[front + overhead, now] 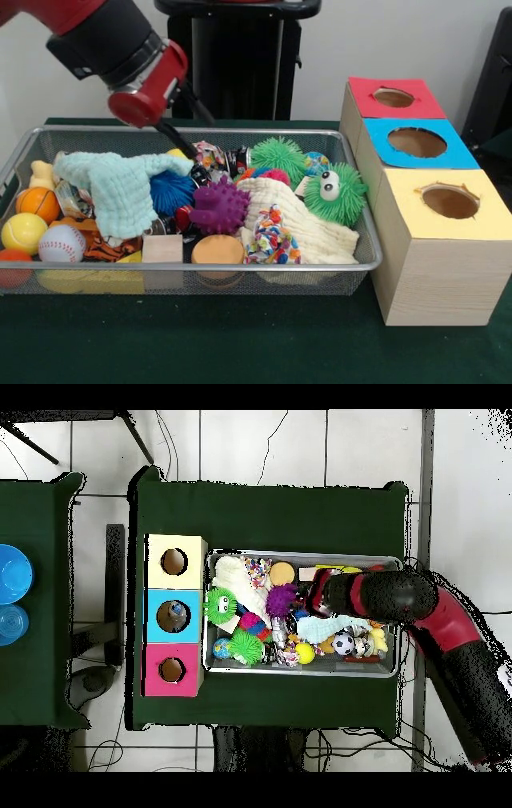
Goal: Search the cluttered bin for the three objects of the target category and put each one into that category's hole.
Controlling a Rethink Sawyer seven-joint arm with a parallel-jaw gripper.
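Observation:
The wire mesh bin [364,240] stands on the green table, full of toys; it also shows in the overhead view [392,674]. One crinkly clear packet [210,154] with red print lies at the bin's back, by a yellow ball. Another packet [70,198] lies at the left, beside the orange ball. A third is not plainly visible. My gripper [187,151] reaches down from the red wrist [148,90] into the back of the bin, its tip just left of the back packet. In the overhead view the arm [385,596] does not hide it.
Three wooden boxes with holes stand right of the bin: red [394,98], blue [416,142], yellow [450,202]. In the bin lie a pale teal cloth [120,188], purple spiky ball [218,208], green googly-eyed ball [334,192], cream cloth [304,228] and confetti bundle [270,236].

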